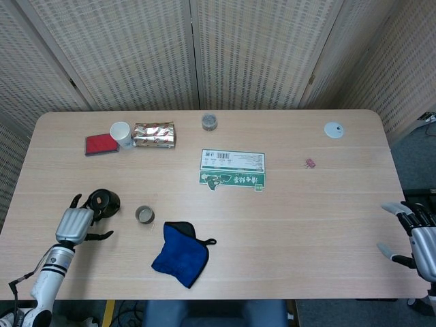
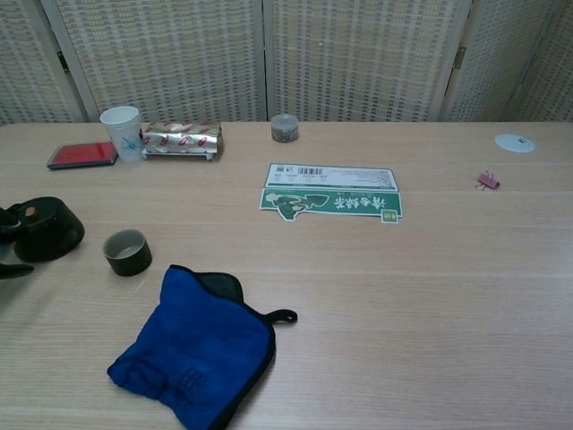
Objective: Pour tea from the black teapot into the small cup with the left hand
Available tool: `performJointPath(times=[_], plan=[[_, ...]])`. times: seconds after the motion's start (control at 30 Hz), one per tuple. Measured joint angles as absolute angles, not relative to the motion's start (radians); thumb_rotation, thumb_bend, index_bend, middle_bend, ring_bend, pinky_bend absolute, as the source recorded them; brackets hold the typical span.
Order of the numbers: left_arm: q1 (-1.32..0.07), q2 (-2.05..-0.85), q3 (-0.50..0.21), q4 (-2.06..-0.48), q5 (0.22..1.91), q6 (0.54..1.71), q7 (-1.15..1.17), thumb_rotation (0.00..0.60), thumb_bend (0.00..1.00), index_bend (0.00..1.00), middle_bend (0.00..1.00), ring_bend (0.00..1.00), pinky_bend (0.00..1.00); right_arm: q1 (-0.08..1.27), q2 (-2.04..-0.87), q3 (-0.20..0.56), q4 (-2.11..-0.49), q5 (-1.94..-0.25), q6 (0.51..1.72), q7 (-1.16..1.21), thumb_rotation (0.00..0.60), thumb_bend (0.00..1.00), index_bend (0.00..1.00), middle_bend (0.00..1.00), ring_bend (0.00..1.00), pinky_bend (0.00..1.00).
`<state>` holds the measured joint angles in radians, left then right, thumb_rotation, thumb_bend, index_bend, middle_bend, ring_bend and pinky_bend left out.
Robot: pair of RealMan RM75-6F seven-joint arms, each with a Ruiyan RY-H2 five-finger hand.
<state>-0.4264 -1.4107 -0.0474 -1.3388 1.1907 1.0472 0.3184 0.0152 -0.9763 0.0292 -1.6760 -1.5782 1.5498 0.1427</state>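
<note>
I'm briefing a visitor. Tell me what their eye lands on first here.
Likely the blue cloth, crumpled at the table's near edge, then the green-and-white packet at the center. At the left sit the black teapot, the left hand beside it, and the small cup.
</note>
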Motion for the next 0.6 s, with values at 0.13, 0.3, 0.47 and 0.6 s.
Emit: performJointPath(times=[0.13, 0.3, 0.47, 0.6], plan=[[-0.435, -1.402, -0.051, -1.347, 1.189, 1.030, 0.313, 0.247, 0.17, 0.69, 0.68, 0.52, 0.00, 0.014, -0.975, 0.032, -1.678, -1.579, 1.555, 0.142, 0.600, 0.12, 0.24, 0.24, 0.15, 0.18], [-0.443, -1.400, -0.057, -1.341, 1.195, 1.025, 0.302, 0.191, 0.15, 0.75, 0.78, 0.61, 0.00, 0.014, -0.974, 0.033, -1.679, -1.577, 1.556, 0.144, 0.600, 0.12, 0.24, 0.24, 0.15, 0.18], [-0.449, -1.397, -0.068, -1.330, 1.206, 1.023, 0.262, 0.054, 0.13, 0.83, 0.88, 0.68, 0.00, 0.015, -0.973, 0.034, -1.679, -1.576, 1.555, 0.145, 0.600, 0.12, 0.24, 0.24, 0.15, 0.18], [-0.457, -1.388, -0.084, -1.328, 1.202, 1.011, 0.224, 0.004, 0.11, 0.88, 0.93, 0.73, 0.00, 0.017, -0.975, 0.036, -1.679, -1.575, 1.551, 0.145, 0.600, 0.12, 0.24, 0.24, 0.15, 0.18]])
